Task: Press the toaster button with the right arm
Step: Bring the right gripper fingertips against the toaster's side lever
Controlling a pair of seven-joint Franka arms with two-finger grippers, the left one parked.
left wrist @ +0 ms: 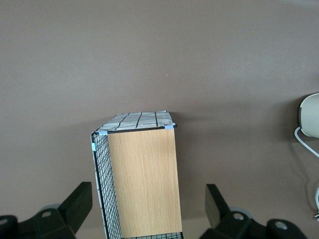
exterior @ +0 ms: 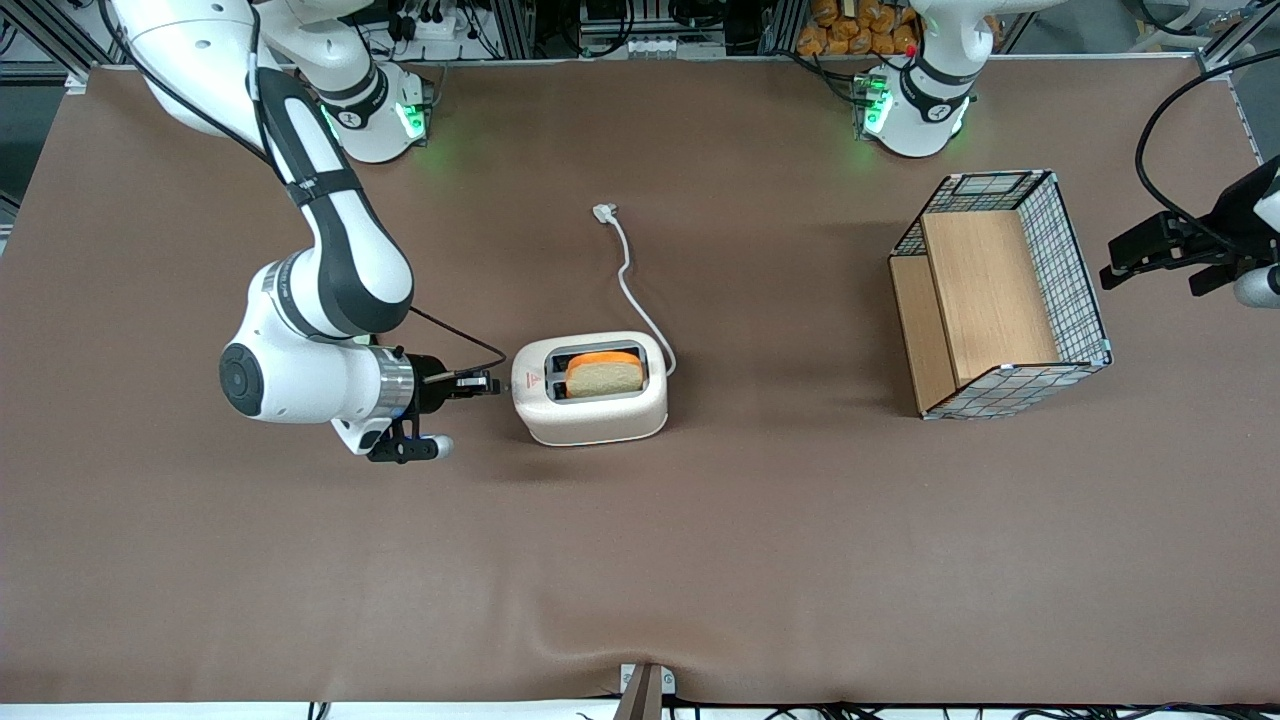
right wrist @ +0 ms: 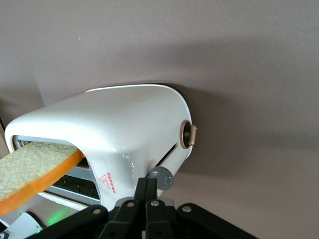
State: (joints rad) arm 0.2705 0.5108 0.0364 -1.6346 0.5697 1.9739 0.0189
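The toaster (exterior: 590, 388) stands centre-frame on the tabletop (exterior: 700, 560), a bread slice (exterior: 604, 373) in one slot. The pincer (right wrist: 149, 191), fingers closed on nothing, touches the toaster button (right wrist: 162, 178) on the short end wall. The light, glossy body may slide; press squarely on the knob.

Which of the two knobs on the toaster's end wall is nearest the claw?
The grey round knob, right beside the tips of the shut claw at the toaster end wall; the tan-ringed dial sits clearly apart.
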